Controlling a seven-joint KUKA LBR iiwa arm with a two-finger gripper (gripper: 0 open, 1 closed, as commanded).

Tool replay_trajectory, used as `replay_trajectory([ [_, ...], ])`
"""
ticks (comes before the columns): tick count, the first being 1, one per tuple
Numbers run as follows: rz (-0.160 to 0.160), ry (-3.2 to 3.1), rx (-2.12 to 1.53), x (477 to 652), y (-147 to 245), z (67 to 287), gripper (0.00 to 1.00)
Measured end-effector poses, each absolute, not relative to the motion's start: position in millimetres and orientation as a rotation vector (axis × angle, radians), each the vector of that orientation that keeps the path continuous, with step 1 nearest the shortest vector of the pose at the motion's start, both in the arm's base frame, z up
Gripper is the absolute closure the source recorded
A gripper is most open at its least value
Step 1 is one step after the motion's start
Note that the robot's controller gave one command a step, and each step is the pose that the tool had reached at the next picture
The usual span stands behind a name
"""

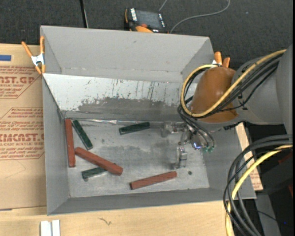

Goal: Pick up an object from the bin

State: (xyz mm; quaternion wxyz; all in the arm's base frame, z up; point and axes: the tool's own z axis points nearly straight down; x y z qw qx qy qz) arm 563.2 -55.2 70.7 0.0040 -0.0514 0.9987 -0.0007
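My gripper (181, 154) hangs low over the right part of the bin floor, under the arm's orange cover. Nothing shows in it. Nearest to it is a red-brown bar (153, 179), lying flat just below and to its left near the front wall. A dark green bar (134, 128) lies up and to the left of the gripper, near the back wall.
On the left of the bin lie two more red-brown bars, one upright along the left wall (70, 142) and one slanted (98, 161). Beside them are two dark green bars (82, 134) (94, 172). The arm and its cables cover the bin's right side.
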Motion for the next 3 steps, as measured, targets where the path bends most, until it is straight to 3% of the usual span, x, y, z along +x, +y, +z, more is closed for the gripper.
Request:
replay_trajectory([
  [1,0.001,3.125,-0.312,502.7,-31.4,129.7,0.00],
  [2,0.002,3.123,-0.387,499.9,-33.7,66.0,0.00],
  [3,0.000,3.118,-0.387,501.3,-33.7,69.8,1.00],
])
